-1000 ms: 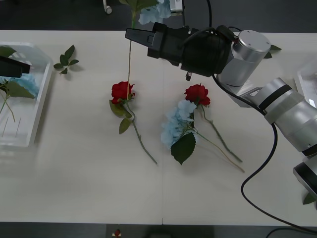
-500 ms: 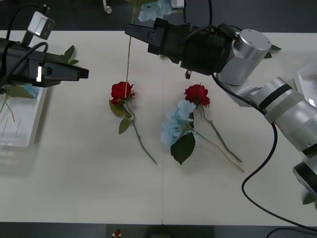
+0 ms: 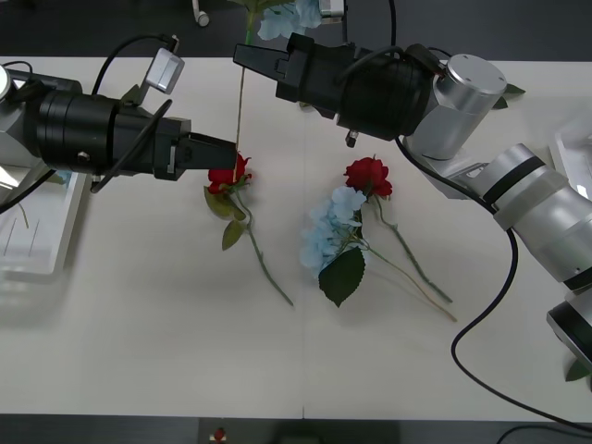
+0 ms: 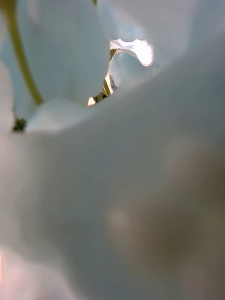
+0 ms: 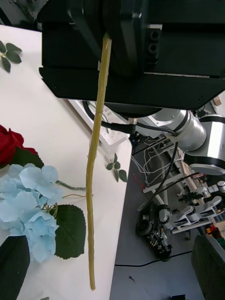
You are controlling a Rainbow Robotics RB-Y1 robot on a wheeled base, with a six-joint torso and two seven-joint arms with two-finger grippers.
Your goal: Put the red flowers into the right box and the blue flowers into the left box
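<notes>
My right gripper [image 3: 242,63] hangs above the table's far middle, shut on the long stem [image 3: 240,111] of a blue flower [image 3: 289,15] whose bloom sits above it. Pale petals [image 4: 70,56] press against the right wrist camera. My left gripper [image 3: 222,152] is open, level with that hanging stem [image 5: 96,164], its black fingers [image 5: 14,267] on either side. Just below lies a red flower [image 3: 227,172]. A second red flower [image 3: 368,175] and another blue flower [image 3: 331,231] lie together mid-table. The left box [image 3: 46,264] is at the far left, the right box [image 3: 573,153] at the right edge.
A loose green leaf sprig [image 5: 9,51] lies behind my left arm, and small leaves [image 3: 511,90] lie by my right arm. A black cable [image 3: 481,333] loops over the table's right side. The near half of the table has free room.
My left arm has swung from over the left box to the right, up to the hanging stem and the red flower. My right arm has stayed still with the blue flower.
</notes>
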